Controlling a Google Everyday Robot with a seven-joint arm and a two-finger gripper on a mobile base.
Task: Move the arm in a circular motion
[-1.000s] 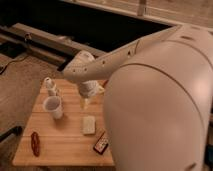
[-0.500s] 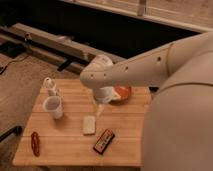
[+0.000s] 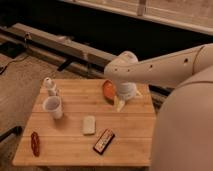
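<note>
The arm (image 3: pixel 165 65) is very large, cream-white and smooth, with small dark screw holes. It reaches in from the right over the back of a wooden table (image 3: pixel 70 152). Its rounded joint (image 3: pixel 122 64) hangs above the table's far right part. The gripper (image 3: pixel 119 103) points down from the wrist. It hovers well above the tabletop, in the view right beside an orange bowl-like item (image 3: pixel 108 90). It holds nothing that I can see. The arm's thick near segment (image 3: pixel 185 130) fills the right side of the view.
On the table are a white cup (image 3: pixel 53 106), a small white bottle (image 3: pixel 49 85) behind it, a pale bar (image 3: pixel 89 124), a dark snack packet (image 3: pixel 103 141) and a red-brown item (image 3: pixel 35 143). A long rail (image 3: pixel 60 45) lies on the floor behind.
The arm and gripper have swung right, from over the table's middle to its far right part. The near segment has drawn back to the right, uncovering more of the tabletop.
</note>
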